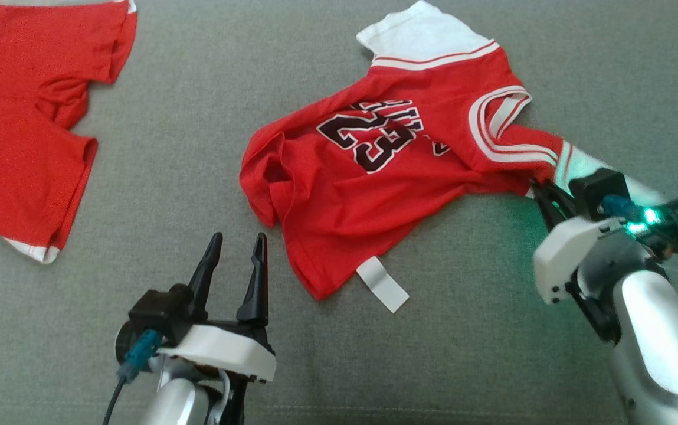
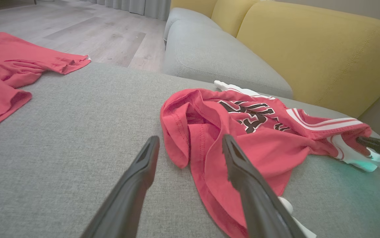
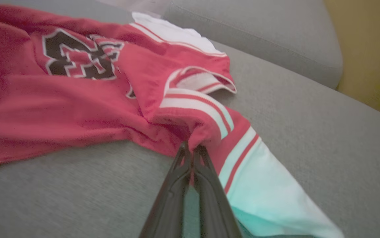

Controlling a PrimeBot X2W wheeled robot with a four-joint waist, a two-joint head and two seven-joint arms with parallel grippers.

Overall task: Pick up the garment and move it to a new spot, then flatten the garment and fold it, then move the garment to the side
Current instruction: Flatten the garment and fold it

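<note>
At the tips of the right gripper a bunched fold of the jersey is pinched. The two dark fingers are pressed together, with red cloth caught between them, just where the red body meets a white sleeve. That sleeve trails back along the right side of the fingers and looks green-tinted; a green light glows on the wrist. Beyond the tips and off to their left, the rest of the jersey spreads over the grey sofa seat. It lies rumpled, number side up, its black digits edged in white, and its other white sleeve is on the far side, near the collar. The right arm comes in low from the lower right of the head view, its forearm slanting up toward the cloth. The left gripper has its fingers well apart with nothing between them. Its tips are just beside the jersey's crumpled hem, which lies ahead of its right finger, and they do not touch the cloth. A white tag sticks out from under the hem further to that side. Well away to the left of the left fingers, a second red garment lies flat on the same seat. Yellow back cushions rise behind the jersey in the left wrist view.
</note>
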